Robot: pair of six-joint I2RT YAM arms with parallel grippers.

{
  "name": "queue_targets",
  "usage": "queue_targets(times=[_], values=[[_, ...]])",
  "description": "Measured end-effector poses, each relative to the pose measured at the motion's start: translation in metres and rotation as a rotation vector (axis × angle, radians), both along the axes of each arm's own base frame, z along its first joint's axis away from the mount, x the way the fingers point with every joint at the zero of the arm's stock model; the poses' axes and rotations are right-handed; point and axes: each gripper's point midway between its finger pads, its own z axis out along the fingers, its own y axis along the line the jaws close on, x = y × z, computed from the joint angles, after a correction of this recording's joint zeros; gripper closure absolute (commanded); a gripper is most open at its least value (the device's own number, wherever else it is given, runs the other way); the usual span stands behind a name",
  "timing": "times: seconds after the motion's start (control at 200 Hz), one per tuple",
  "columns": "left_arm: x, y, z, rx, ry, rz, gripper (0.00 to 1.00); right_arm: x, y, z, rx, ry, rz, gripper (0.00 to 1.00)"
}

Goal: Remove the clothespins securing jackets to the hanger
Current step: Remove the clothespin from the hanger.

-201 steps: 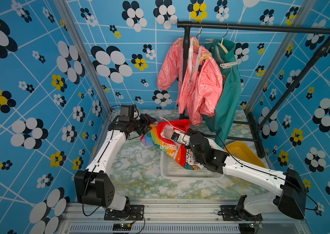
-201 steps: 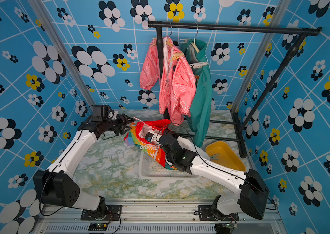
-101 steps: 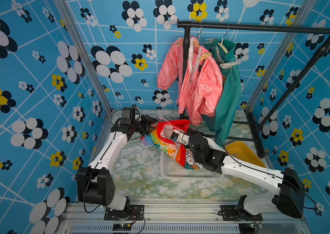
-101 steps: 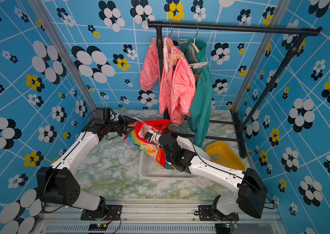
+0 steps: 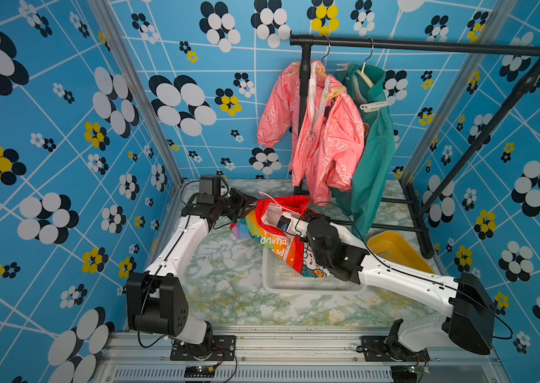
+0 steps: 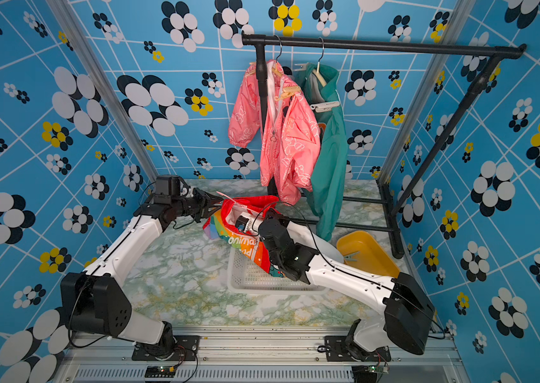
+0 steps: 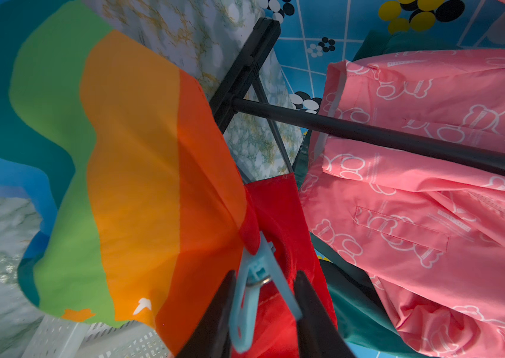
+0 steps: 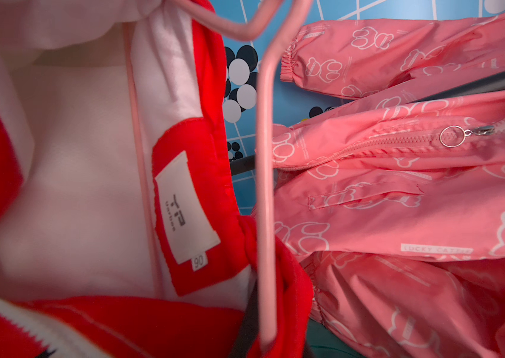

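The white jacket with red trim and rainbow print (image 5: 278,240) (image 7: 133,173) is held up over the basket. A light blue clothespin (image 7: 240,311) is clipped on its red edge. My left gripper (image 7: 265,279) (image 5: 250,202) is closing on this clothespin, with one finger beside each leg. My right gripper (image 8: 268,338) is shut on the pink hanger (image 8: 265,186) inside the jacket's collar, and in both top views the jacket hides its fingers. The pink jacket (image 5: 325,139) hangs with a tan clothespin (image 5: 333,91). The teal jacket (image 5: 374,159) hangs with a whitish clothespin (image 5: 373,106).
A black clothes rack (image 5: 427,44) stands at the back right, its post and foot bars close behind the held jacket. A white mesh basket (image 5: 295,282) sits on the marble table. A yellow bin (image 5: 397,248) lies to its right with a clothespin (image 6: 351,256) inside.
My left gripper has moved slightly at the jacket's red edge and partly closed around the clothespin. The right arm has barely moved.
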Motion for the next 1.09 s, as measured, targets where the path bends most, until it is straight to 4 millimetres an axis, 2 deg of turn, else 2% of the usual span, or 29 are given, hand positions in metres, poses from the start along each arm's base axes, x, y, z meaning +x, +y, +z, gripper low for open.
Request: queue_targets(times=[0.265, 0.485, 0.63, 0.805, 1.094], values=[[0.006, 0.001, -0.007, 0.011, 0.003, -0.002, 0.70, 0.000, 0.000, 0.000, 0.001, -0.001, 0.000, 1.00], [0.010, 0.002, -0.004, 0.022, -0.015, -0.004, 0.78, 0.000, 0.000, 0.000, 0.003, -0.002, 0.000, 1.00], [0.012, 0.002, -0.003, 0.023, -0.018, -0.003, 0.86, 0.000, 0.000, 0.001, 0.005, -0.003, 0.000, 1.00], [0.013, 0.004, -0.006, 0.059, -0.031, -0.008, 1.00, 0.000, 0.000, 0.001, 0.005, -0.003, 0.000, 1.00], [0.014, 0.018, -0.008, 0.206, -0.094, -0.003, 1.00, -0.002, -0.002, 0.003, 0.028, 0.000, -0.001, 1.00]])
